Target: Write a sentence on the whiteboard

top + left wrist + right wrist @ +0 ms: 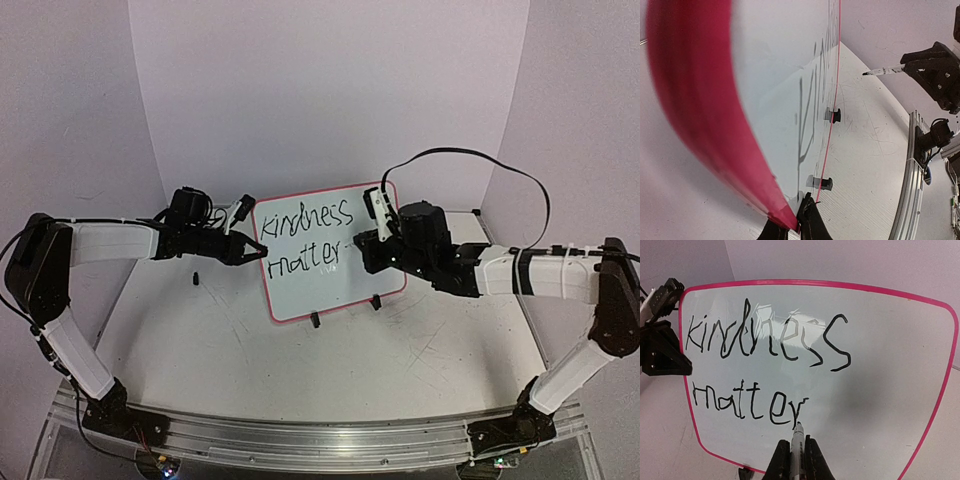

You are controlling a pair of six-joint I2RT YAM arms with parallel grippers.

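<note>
A scratched grey table (250,375) sits before pale walls. The whiteboard (335,297) stands upright near the table's middle on two black clip feet (315,320). The left end effector (257,252) is clamped on the board's left rim. The right end effector (796,444) grips a marker (798,434), its tip at the final "r" of the sentence (765,340), which reads "kindness matter" over two lines.
</note>
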